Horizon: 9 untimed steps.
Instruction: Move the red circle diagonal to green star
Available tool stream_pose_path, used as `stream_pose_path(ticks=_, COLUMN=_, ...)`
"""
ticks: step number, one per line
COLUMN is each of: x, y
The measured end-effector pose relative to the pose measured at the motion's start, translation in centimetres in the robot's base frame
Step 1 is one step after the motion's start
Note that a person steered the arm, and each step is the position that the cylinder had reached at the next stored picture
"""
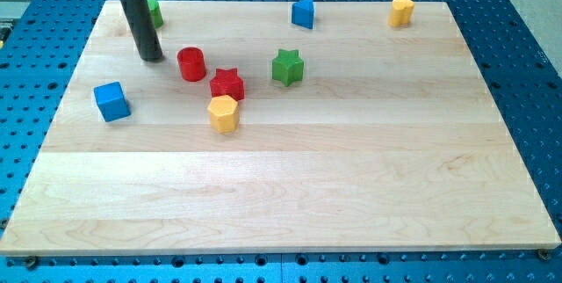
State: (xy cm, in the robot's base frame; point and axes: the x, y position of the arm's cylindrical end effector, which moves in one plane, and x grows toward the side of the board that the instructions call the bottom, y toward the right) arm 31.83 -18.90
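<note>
The red circle (191,63) stands on the wooden board (290,169) in the upper left part. The green star (287,67) stands to its right, at about the same height in the view, with a clear gap between them. My tip (151,57) rests on the board just left of the red circle, a small gap away from it. The rod rises to the view's top.
A red star (226,83) sits just below and right of the red circle, with a yellow block (224,112) touching below it. A blue cube (111,101) is at the left. A green block (154,11) shows behind the rod. A blue block (303,12) and a yellow block (401,10) stand along the top edge.
</note>
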Motion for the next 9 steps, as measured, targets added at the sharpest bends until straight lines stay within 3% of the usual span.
stream_pose_path(ticks=2, x=0.3, y=2.6)
stream_pose_path(ticks=4, x=1.8, y=9.6)
stream_pose_path(ticks=6, x=0.5, y=2.2)
stream_pose_path(ticks=9, x=0.3, y=1.4)
